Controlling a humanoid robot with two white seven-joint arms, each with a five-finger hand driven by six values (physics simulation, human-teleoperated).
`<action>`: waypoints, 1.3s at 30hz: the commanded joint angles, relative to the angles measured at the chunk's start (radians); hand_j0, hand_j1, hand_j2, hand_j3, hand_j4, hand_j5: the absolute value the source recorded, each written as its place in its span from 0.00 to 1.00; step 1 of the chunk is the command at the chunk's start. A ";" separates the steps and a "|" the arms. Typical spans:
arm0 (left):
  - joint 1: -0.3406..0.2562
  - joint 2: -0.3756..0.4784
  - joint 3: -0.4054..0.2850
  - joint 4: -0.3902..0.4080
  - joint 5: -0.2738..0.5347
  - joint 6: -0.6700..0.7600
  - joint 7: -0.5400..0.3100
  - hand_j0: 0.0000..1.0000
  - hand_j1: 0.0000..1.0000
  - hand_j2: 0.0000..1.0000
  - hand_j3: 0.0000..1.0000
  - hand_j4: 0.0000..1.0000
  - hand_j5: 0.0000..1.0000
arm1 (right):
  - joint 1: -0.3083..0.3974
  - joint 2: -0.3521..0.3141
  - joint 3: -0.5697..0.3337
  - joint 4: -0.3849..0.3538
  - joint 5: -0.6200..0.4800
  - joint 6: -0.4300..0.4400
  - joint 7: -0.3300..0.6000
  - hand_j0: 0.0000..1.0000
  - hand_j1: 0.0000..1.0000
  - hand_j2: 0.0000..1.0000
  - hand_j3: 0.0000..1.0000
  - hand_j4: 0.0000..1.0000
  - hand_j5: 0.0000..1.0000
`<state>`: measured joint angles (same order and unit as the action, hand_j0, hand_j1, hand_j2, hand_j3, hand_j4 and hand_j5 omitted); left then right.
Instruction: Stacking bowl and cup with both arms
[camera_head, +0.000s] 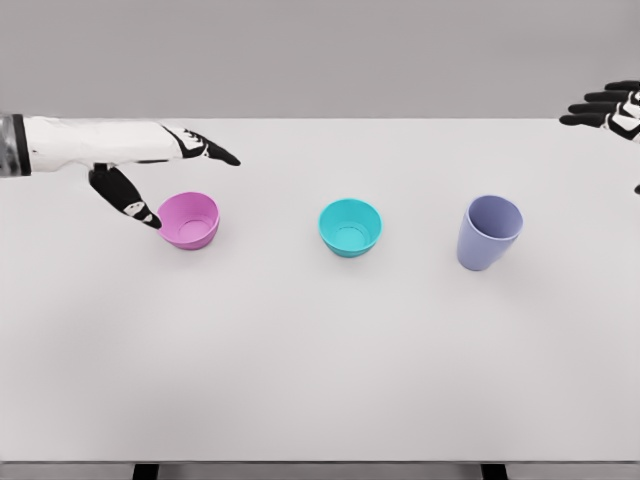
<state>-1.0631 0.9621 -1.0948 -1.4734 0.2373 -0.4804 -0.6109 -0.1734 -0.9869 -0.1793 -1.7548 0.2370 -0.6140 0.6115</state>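
The left hand (150, 170) has its fingers (215, 152) stretched out and spread, holding nothing; the thumb points down and its tip sits at the left rim of the pink bowl (190, 220), touching it or just short of it, which cannot be told from this view. The other fingers reach out over the worktop (320, 380) above and behind the bowl. The white left arm comes in from the left edge. To the right of the pink bowl, well apart, stands a teal bowl (351, 227) near the middle of the worktop, upright and open side up. Further right stands a lavender cup (489, 232), upright. At the far right edge, the right hand (610, 112) shows only partly, its dark fingers extended and holding nothing, well apart from the cup.
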 joint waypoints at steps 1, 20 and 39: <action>0.000 -0.017 -0.017 -0.002 0.010 0.065 0.000 1.00 1.00 1.00 1.00 1.00 1.00 | 0.000 -0.009 -0.002 0.000 -0.005 0.003 -0.001 1.00 1.00 1.00 1.00 1.00 1.00; 0.000 -0.029 -0.080 -0.011 -0.073 0.229 0.000 1.00 1.00 1.00 1.00 1.00 1.00 | 0.040 -0.013 0.006 -0.002 -0.012 0.003 -0.001 1.00 1.00 1.00 1.00 1.00 1.00; 0.008 -0.051 -0.082 -0.007 -0.233 0.224 0.000 1.00 1.00 1.00 1.00 1.00 1.00 | -0.187 -0.153 0.264 0.000 -0.015 0.003 -0.001 1.00 1.00 1.00 1.00 1.00 1.00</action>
<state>-1.0554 0.9112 -1.1774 -1.4804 0.0181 -0.2558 -0.6111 -0.3636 -1.1318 0.0825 -1.7548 0.2262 -0.6135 0.6113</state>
